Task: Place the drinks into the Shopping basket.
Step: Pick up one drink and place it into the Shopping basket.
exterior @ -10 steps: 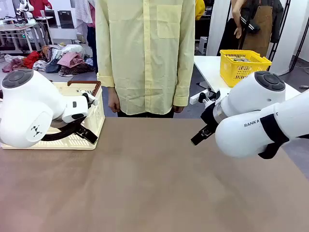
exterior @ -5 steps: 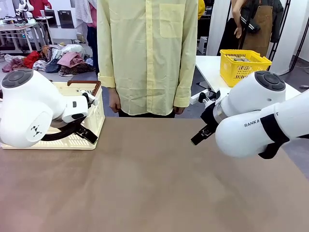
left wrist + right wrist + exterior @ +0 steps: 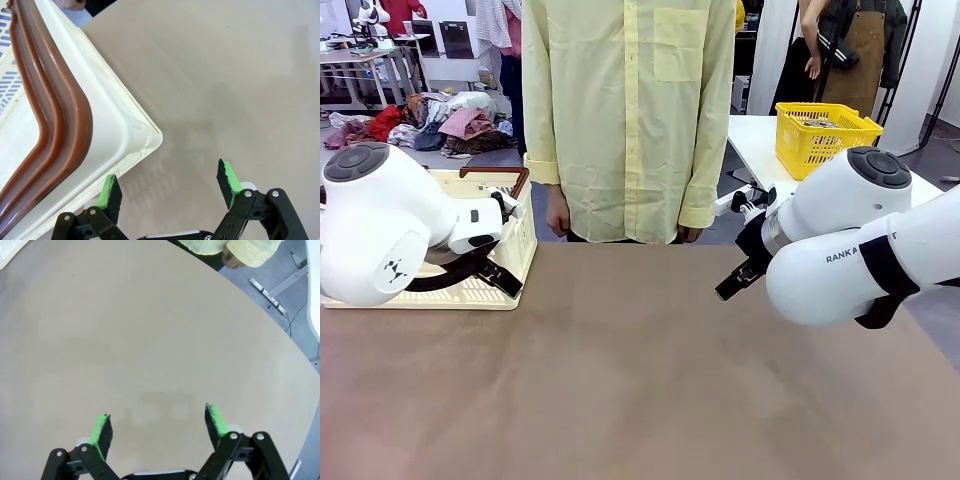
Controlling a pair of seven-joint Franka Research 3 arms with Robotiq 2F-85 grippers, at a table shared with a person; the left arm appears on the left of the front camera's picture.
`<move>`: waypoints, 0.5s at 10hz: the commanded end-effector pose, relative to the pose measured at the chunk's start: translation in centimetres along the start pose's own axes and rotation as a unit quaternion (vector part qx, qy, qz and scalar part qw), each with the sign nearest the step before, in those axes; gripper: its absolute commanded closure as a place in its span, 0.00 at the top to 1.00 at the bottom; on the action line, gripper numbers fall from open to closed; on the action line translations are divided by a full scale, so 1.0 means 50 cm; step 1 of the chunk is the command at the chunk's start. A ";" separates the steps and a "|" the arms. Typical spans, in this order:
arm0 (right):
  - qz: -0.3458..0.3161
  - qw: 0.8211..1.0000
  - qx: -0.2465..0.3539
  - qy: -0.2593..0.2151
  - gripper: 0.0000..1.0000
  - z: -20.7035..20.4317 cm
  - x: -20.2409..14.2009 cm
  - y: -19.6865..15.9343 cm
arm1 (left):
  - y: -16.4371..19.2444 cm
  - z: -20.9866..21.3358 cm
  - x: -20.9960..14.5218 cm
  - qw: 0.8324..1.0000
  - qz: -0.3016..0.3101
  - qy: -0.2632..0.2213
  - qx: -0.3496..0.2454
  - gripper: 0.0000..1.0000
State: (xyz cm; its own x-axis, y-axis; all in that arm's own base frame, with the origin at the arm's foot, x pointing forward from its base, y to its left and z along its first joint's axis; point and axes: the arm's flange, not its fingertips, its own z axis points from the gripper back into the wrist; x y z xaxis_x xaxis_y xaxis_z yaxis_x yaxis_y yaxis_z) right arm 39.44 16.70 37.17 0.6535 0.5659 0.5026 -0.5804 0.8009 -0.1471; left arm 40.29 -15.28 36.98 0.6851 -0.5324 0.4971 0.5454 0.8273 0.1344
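Left fingers [image 3: 111, 192] spread, empty, one pad by the corner of the basket [image 3: 125, 135] at the left end of the desk [image 3: 640, 380]: this arm is nearer it. Right fingers [image 3: 215, 420] spread too, over bare desk. Where the cans are I cannot tell.

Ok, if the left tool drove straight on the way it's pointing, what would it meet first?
Probably bare table, just off the corner of the Shopping basket. One finger of the open left tool lines up with that rim and might clip it first; depth unclear.
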 end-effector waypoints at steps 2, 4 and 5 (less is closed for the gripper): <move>0.000 1.000 0.000 0.000 1.00 0.000 0.000 0.000 | 0.001 0.001 0.001 1.000 0.000 -0.001 0.000 1.00; 0.000 1.000 0.000 0.000 1.00 0.000 0.000 0.000 | 0.001 0.001 0.001 1.000 0.000 -0.001 0.000 1.00; 0.000 1.000 0.000 0.000 1.00 0.000 0.000 0.000 | 0.001 0.001 0.001 1.000 0.000 -0.001 0.000 1.00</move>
State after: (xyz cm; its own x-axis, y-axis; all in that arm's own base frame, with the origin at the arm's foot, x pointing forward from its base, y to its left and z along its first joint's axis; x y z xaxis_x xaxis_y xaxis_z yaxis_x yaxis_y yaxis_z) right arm 39.44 16.70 37.17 0.6536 0.5659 0.5026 -0.5804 0.8010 -0.1471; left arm 40.28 -15.29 36.98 0.6850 -0.5326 0.4971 0.5455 0.8272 0.1345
